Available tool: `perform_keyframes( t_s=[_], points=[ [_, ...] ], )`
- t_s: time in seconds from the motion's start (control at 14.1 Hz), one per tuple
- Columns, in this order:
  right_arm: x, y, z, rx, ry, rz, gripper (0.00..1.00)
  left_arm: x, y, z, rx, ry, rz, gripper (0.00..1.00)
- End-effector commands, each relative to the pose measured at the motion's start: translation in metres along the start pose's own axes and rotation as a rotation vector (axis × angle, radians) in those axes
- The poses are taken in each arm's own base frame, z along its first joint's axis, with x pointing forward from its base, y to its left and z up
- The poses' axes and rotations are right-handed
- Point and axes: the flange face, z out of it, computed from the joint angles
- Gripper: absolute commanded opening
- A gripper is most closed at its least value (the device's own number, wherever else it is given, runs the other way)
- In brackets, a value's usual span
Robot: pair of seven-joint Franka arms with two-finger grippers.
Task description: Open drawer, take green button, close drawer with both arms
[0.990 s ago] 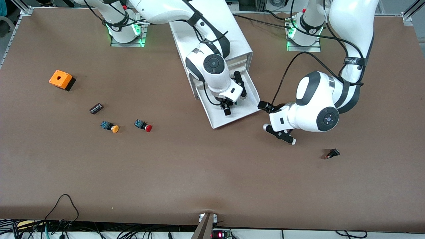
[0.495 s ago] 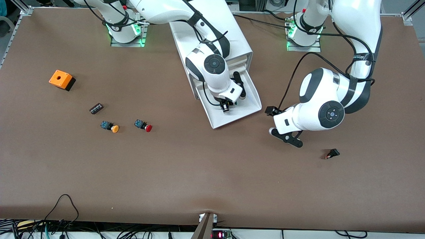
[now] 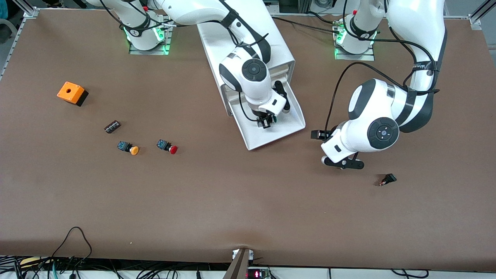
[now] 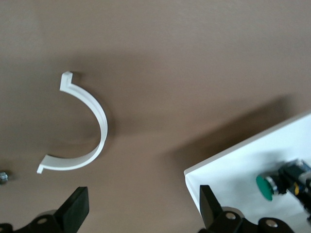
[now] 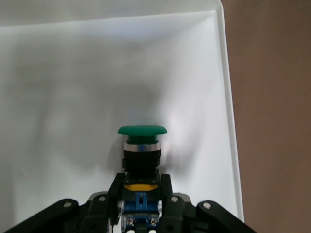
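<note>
Right gripper (image 3: 266, 123) is over the open drawer (image 3: 288, 126), jaws clenched on the button (image 5: 141, 153). In the right wrist view the fingers (image 5: 116, 191) pinch the button's dark body, green cap pointing away from the gripper, white drawer floor below it. The left wrist view shows the same button (image 4: 272, 183) over the drawer corner (image 4: 209, 179).

Drawer is the lowest one, pulled out of the cabinet (image 3: 248, 38) toward the front camera.

Left gripper (image 3: 345, 162) hangs over bare table at about 4 o'clock from the drawer, jaws released, holding nothing. Its wrist view shows a white curved clip (image 4: 82, 126) on the table.

Small dark part (image 3: 387, 179) lies at 4 o'clock from the left gripper. Toward the right arm's end: red button (image 3: 167, 147), orange button (image 3: 128, 147), a dark block (image 3: 112, 126), and an orange box (image 3: 72, 93).
</note>
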Motion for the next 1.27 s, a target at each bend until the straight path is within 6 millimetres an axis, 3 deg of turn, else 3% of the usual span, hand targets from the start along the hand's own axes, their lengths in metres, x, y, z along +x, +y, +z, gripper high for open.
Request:
perform_keyframes(
  t_s=[0.0,0.28,0.5,0.64,0.85,1.06,1.2],
  points=[
    [0.005,-0.004,-0.009,-0.009,-0.018,-0.009,0.33,-0.002,-0.003,-0.007,0.029,0.003,-0.084,1.0],
    [0.006,-0.004,-0.013,-0.014,-0.035,-0.023,0.28,0.009,-0.011,-0.018,0.018,0.027,-0.104,1.0],
    [-0.004,0.004,-0.047,-0.021,-0.046,-0.006,0.26,0.008,-0.017,-0.019,0.021,0.004,-0.116,1.0],
    [-0.022,0.017,-0.078,-0.044,-0.052,0.026,0.26,0.009,-0.02,-0.02,0.018,0.005,-0.12,1.0],
    [-0.058,0.038,-0.101,-0.075,-0.072,0.089,0.26,0.009,-0.016,-0.016,0.027,0.005,-0.111,1.0],
    [-0.102,0.059,-0.111,-0.112,-0.101,0.265,0.26,0.019,-0.013,0.021,0.2,0.007,-0.066,1.0],
    [-0.134,0.072,-0.113,-0.126,-0.11,0.407,0.26,0.021,-0.005,0.029,0.195,0.002,-0.069,1.0]
  ],
)
